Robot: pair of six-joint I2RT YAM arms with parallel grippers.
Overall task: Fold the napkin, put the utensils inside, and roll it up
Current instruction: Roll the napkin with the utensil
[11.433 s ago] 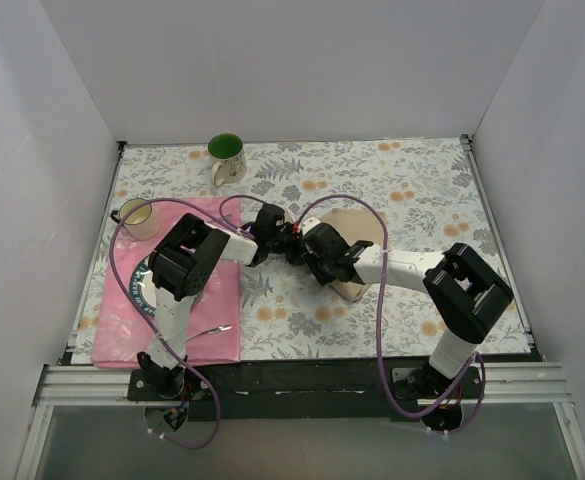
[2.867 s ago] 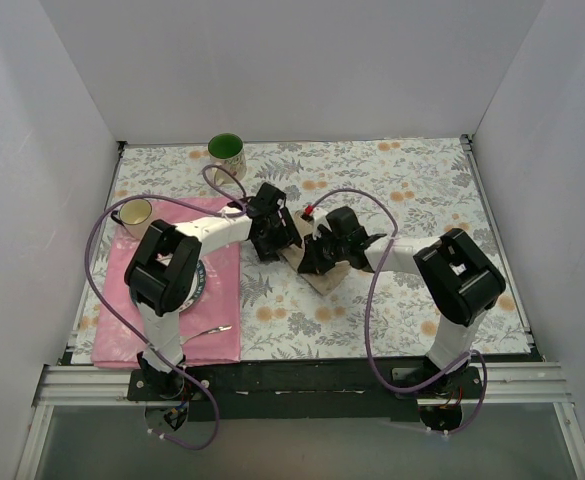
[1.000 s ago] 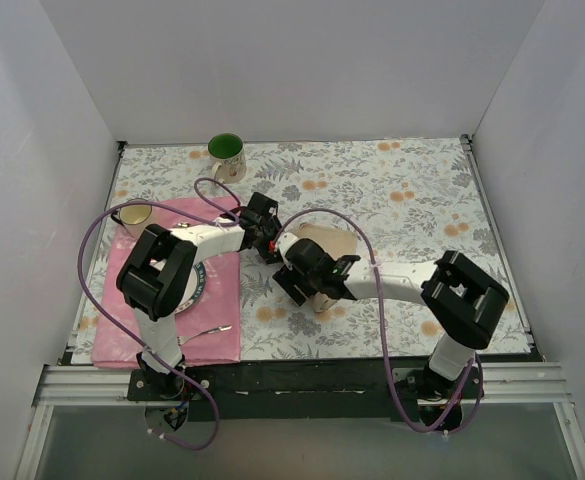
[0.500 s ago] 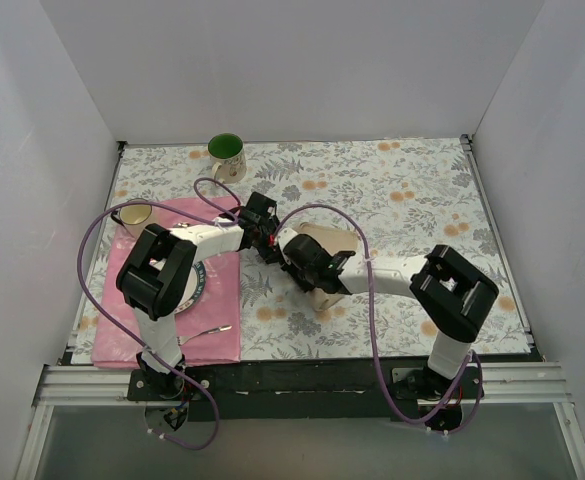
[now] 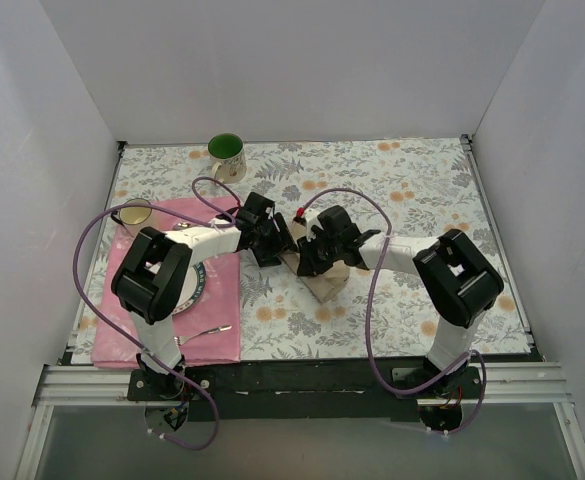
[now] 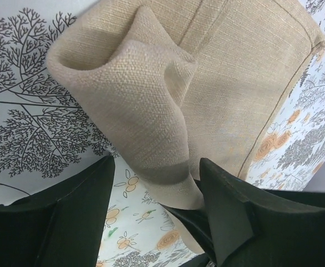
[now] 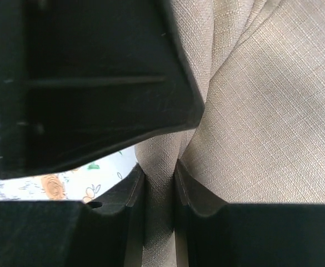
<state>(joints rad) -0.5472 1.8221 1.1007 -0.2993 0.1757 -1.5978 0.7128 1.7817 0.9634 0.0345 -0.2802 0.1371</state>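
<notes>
The tan napkin lies bunched on the floral tablecloth between both arms. My right gripper is shut on a raised fold of the napkin, and the cloth is pinched between its fingers. My left gripper faces it from the left, open. In the left wrist view a rolled corner of the napkin hangs between the spread jaws of that gripper, close to the right finger and apart from the left one. A silver fork lies on the pink placemat, away from both grippers.
A plate with a blue ring sits on the placemat under the left arm. A green-lined mug stands at the back. A small cup stands at the placemat's far left corner. White walls enclose the table.
The right gripper has shut on a fold of the napkin and moved back and right with it. The left gripper has opened and released the cloth.
</notes>
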